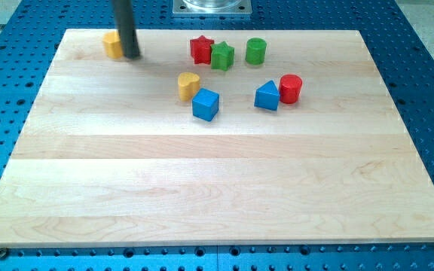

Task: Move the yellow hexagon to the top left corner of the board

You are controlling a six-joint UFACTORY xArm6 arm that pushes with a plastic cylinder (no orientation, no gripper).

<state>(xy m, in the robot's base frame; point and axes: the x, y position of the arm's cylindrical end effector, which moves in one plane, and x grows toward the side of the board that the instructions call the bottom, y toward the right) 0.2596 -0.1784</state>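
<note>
The yellow hexagon sits near the board's top left corner, close to the top edge. My tip is down on the board right against the hexagon's right side; the dark rod rises out of the view's top and hides part of the hexagon's right edge.
A red star, a green star and a green cylinder stand in a row at top centre. Below them are a yellow heart, a blue cube, a blue triangular block and a red cylinder. The wooden board lies on a blue perforated table.
</note>
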